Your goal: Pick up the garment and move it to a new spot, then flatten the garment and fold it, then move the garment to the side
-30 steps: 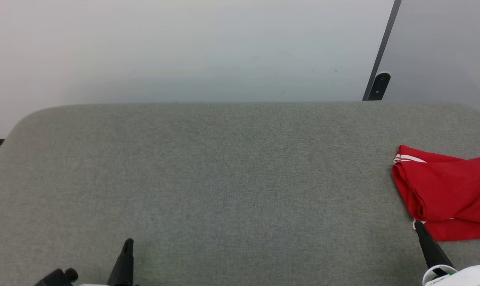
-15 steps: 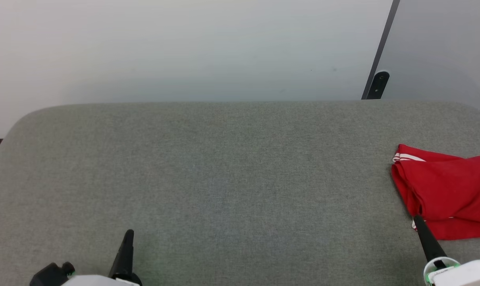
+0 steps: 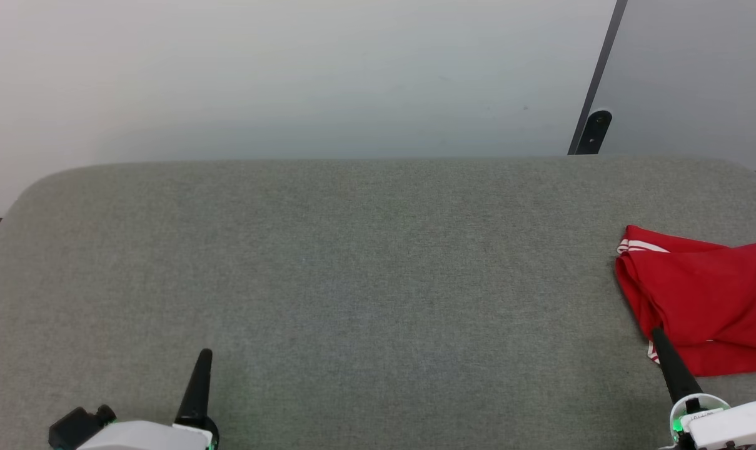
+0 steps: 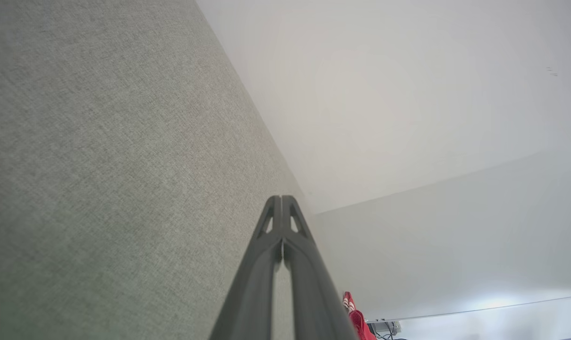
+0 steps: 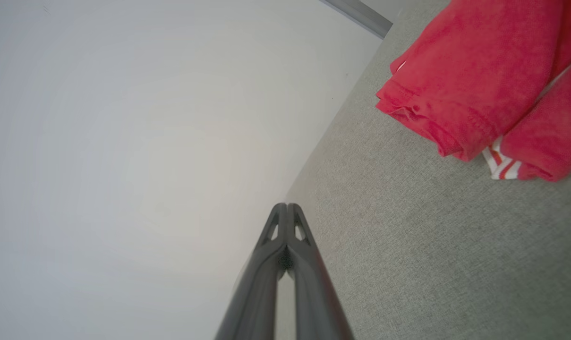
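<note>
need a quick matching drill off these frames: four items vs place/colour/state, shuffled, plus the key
1. garment
2. left gripper
3. right gripper
4. padded surface

A. grey woven cover
B. jaws shut, lower left of head view, over bare cover
C. red, bundled at the right edge of head view
D. jaws shut, lower right of head view, close beside the red cloth

Pairs: 1-C, 2-B, 3-D, 4-A

Head camera above grey surface (image 3: 352,281); low wrist cameras, shared red garment (image 3: 703,300)
</note>
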